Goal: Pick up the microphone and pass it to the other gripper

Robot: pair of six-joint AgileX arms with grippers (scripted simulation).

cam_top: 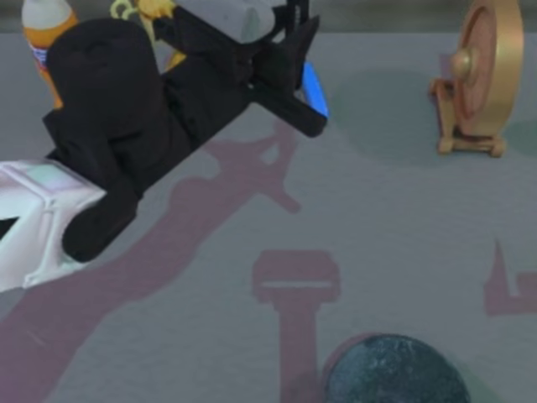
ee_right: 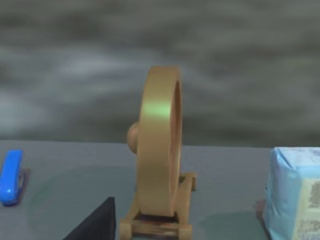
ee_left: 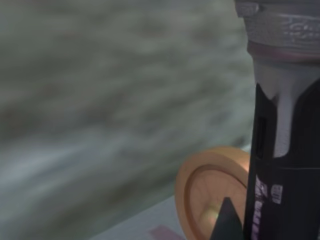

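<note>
**Mic already gripped: line up on the handle**

- Microphone (cam_top: 394, 374) is held up in the left hand, at the far side of the desk (cam_top: 403, 218). From above only a bit of its dark body shows. The left wrist view has it upright and close by, black handle under the silver head.
- Left hand (cam_top: 306, 80) hangs high over the far left, closed, with the microphone between its prongs. The blue oblong object (cam_top: 317, 96) lies below it and the orange bottle (cam_top: 46, 34) is off to its side.
- Right hand (ee_right: 100, 222): only a dark corner shows, so I cannot tell whether it is released or clenched. It faces the golden wheel (cam_top: 487, 71).
- Judgement: the pick-up is done, the pass to the right hand is still ahead.
  - Bring the right hand square to the handle.
  - Clasp it on the bare stick, never on the mesh, clear of the left hand.
  - Keep the mic upright during the pass.
</note>
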